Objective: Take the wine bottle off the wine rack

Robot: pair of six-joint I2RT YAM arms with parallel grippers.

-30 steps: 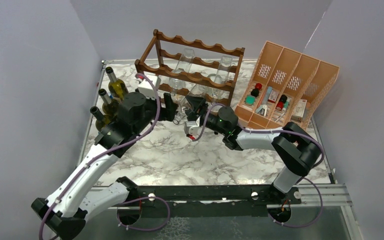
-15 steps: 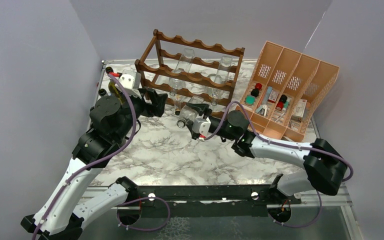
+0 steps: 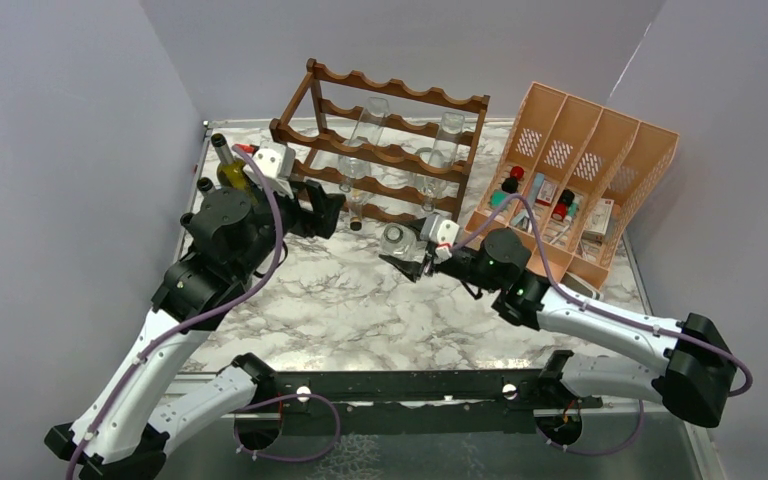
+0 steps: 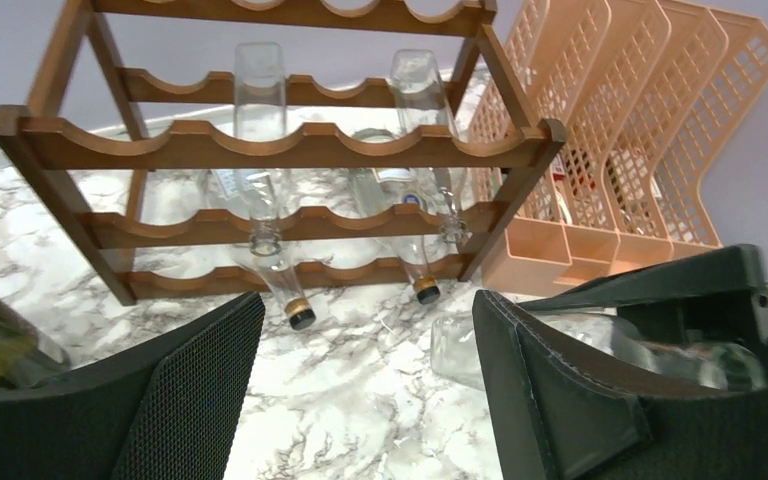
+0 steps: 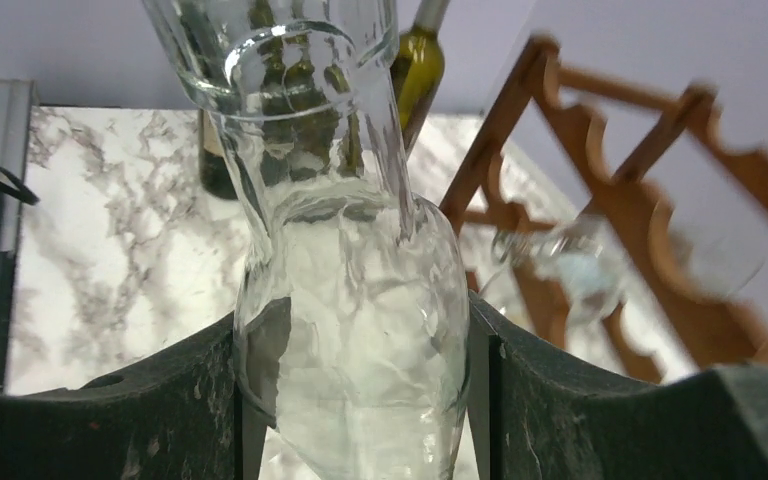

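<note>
The dark brown wine rack (image 3: 380,140) stands at the back and fills the left wrist view (image 4: 280,145). Clear glass bottles (image 4: 260,200) lie in its lower tiers, necks toward me. My right gripper (image 3: 412,248) is shut on a clear glass wine bottle (image 3: 397,238), held just in front of the rack's right end, off the rails. The right wrist view shows both pads pressed on its body (image 5: 355,330). The bottle's end also shows in the left wrist view (image 4: 457,348). My left gripper (image 3: 330,208) is open and empty by the rack's front left, above the marble (image 4: 360,400).
Green wine bottles (image 3: 228,170) stand at the left wall, also seen in the right wrist view (image 5: 415,60). The peach-orange divided organiser (image 3: 570,170) with small items stands right of the rack. The marble table (image 3: 360,300) lies between the arms.
My right gripper has drawn the clear bottle away from the rack, rightward and toward me. My left gripper rose at the rack's front left.
</note>
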